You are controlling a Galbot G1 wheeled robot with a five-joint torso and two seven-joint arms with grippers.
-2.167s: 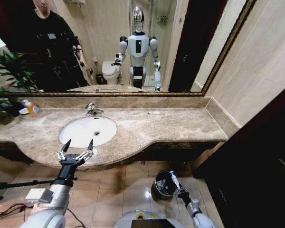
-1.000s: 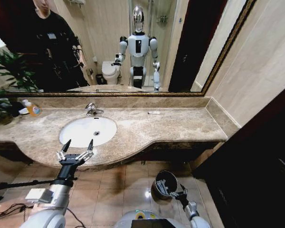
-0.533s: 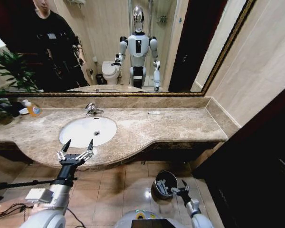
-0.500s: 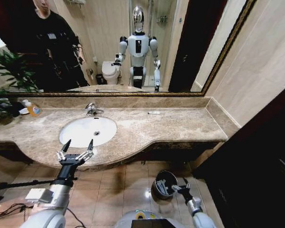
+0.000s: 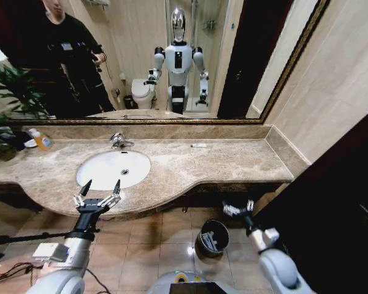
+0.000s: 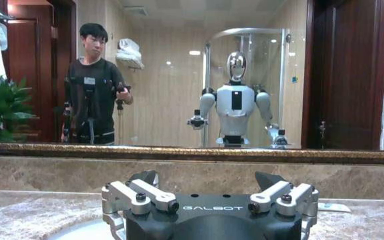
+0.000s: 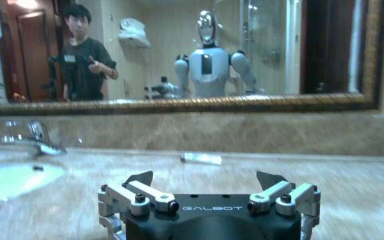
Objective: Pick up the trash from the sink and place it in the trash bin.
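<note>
Lower right of the head frame, the right claw (image 5: 238,208), fingers spread and empty, hangs well above and to the right of the trash bin (image 5: 211,239), while the left claw (image 5: 98,191), also spread, sits at the counter (image 5: 233,160) edge before the sink (image 5: 113,168).

One sink (image 5: 104,171), one faucet (image 5: 117,141), one trash bin (image 5: 210,237), one yellow-orange bottle (image 5: 42,140), one small white item (image 5: 198,145) on the countertop (image 5: 221,162) and two grippers, left (image 5: 98,191) and right (image 5: 238,208), are counted.

A gold-framed mirror (image 5: 141,61) hangs above beige floor tiles (image 5: 147,245).
</note>
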